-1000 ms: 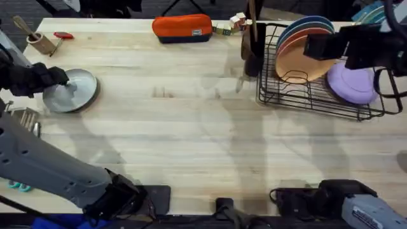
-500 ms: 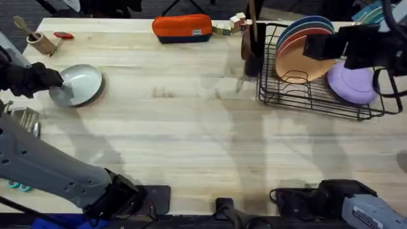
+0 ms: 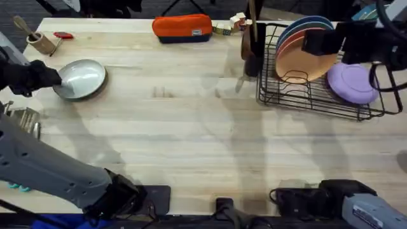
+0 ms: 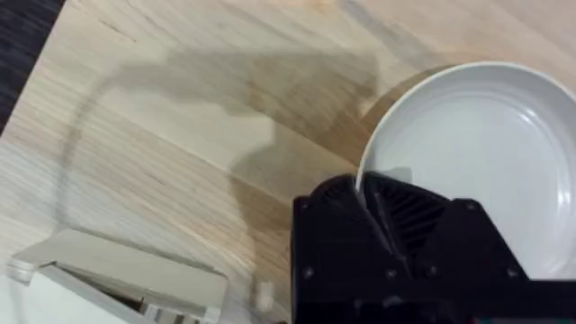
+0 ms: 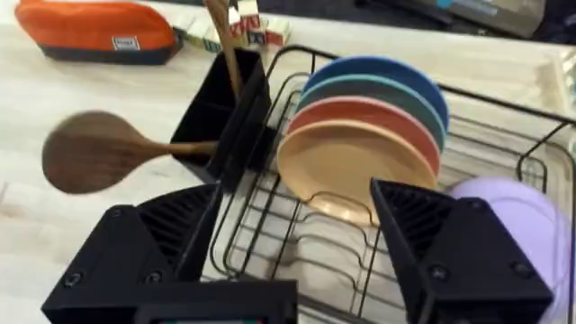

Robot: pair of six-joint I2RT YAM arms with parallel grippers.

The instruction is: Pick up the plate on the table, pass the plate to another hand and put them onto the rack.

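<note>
Shifted slightly rightward and lifted at one side over the past second, the plate [image 3: 81, 79] sits tilted at the far left of the table [image 3: 191, 133], its left rim pinched by the left gripper [image 3: 56, 77]. Seen from the left wrist, the black fingers [image 4: 396, 216] are pressed together on the edge of the plate [image 4: 477, 153], which is round, pale grey-white and plain, with a shallow raised rim and a soft sheen across its bowl.

At the far right, the rack [image 3: 311, 95] holds five plates: four upright in a row in its slots, blue [image 5: 378, 72], teal [image 5: 373, 90], reddish-orange [image 5: 369, 117] and tan-orange [image 5: 351, 166], plus one lilac plate [image 3: 350, 83] leaning at its right end. The right gripper [image 5: 297, 243] hangs above the rack with its fingers spread wide apart, holding nothing.

One orange pouch [image 3: 182, 28] lies along the far edge, and one black utensil holder [image 5: 225, 117] on the rack's left side carries a wooden spoon [image 5: 99, 151].

Part of the plate's left rim is covered by the left fingers. The lilac plate is partly cut off by the right arm in the overhead view. Small items beside the pouch are toy blocks.
</note>
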